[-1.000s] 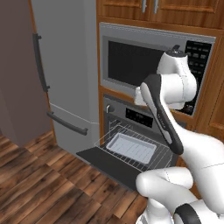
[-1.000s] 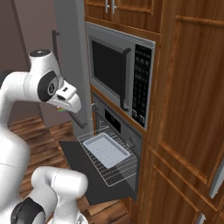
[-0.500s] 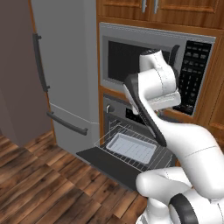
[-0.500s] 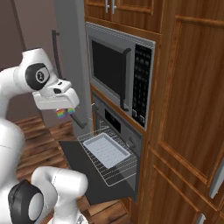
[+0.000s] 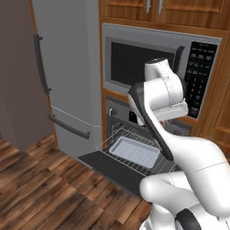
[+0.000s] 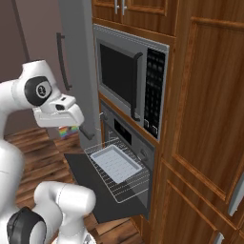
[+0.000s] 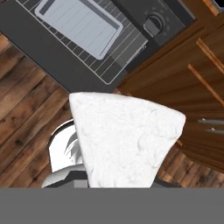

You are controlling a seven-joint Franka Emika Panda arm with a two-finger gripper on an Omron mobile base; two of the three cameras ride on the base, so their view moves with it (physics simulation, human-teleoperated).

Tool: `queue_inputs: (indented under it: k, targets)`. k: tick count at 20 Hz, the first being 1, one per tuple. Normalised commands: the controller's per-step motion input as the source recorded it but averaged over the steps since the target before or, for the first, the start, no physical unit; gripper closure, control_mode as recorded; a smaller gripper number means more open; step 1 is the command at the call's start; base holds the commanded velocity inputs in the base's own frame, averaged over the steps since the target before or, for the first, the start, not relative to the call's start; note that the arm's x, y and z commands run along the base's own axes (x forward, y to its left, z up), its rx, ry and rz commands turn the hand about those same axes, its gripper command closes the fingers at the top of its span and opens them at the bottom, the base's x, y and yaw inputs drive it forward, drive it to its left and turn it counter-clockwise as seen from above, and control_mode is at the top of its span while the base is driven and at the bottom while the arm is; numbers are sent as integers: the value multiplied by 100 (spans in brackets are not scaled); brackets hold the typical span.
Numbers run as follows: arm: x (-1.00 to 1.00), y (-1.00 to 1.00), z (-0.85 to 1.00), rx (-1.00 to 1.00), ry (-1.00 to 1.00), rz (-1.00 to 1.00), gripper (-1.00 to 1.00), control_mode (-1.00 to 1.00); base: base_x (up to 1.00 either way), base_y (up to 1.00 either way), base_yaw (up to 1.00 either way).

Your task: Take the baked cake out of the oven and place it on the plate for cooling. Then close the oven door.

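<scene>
A white-frosted wedge of cake sits close to the camera in the hand view, and my gripper is shut on it. From the right base view, the cake's coloured underside shows just under the hand, which hangs above and to the left of the oven door. The oven stands open with its dark door dropped flat. Its wire rack is pulled out over the door and carries a bare grey tray. The plate is out of view.
A silver microwave sits right above the oven. A tall grey fridge stands to the left, with wooden cabinets to the right. Wooden floor lies in front of the lowered door.
The arm has swung left and drawn back from the oven with the cake in the gripper. The hand has turned and sunk a little. Tray, rack and door have not moved.
</scene>
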Motion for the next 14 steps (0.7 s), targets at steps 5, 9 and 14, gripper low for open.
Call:
queue_inputs:
  k: [5,9,14]
  targets:
    - [-31,0,-16,0,0,0,100,-100,0,0,0]
    - [-30,0,-13,0,0,0,100,100,-12,0,0]
    - [0,0,0,0,0,0,100,100,-62,-6,0]
